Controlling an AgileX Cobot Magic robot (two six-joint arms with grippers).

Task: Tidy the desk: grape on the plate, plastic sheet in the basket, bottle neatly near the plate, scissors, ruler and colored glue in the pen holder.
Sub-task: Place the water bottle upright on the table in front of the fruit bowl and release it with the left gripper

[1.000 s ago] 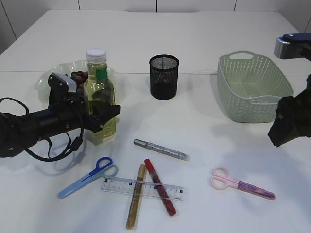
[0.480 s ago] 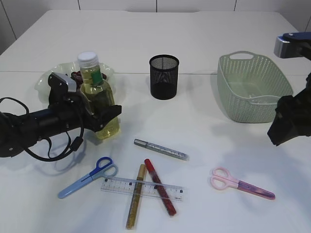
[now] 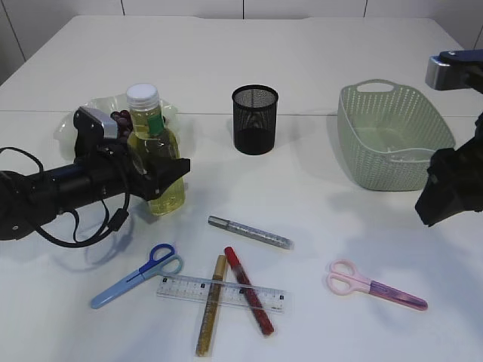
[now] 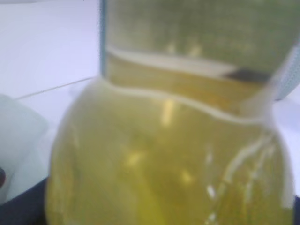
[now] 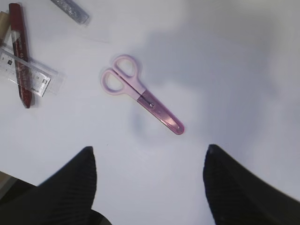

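Observation:
My left gripper (image 3: 164,178) is open around the bottle (image 3: 155,154) of yellow liquid with a white cap. The bottle stands beside the pale green plate (image 3: 72,122), which carries dark grapes (image 3: 121,117). The bottle fills the left wrist view (image 4: 173,140). My right gripper (image 5: 149,154) is open and empty above the pink scissors (image 5: 140,93), which also show in the exterior view (image 3: 375,285). The blue scissors (image 3: 136,275), the clear ruler (image 3: 181,286) and the silver (image 3: 249,231), red (image 3: 247,290) and gold (image 3: 210,305) glue sticks lie on the table. I cannot make out the plastic sheet.
The black mesh pen holder (image 3: 254,119) stands at the middle back. The green basket (image 3: 392,136) stands at the back right, next to my right arm (image 3: 453,188). The red glue stick and the ruler overlap; both also show in the right wrist view (image 5: 21,51).
My left gripper has opened wider around the bottle. The bottle tilted half a second ago and is now upright. The right arm has not moved.

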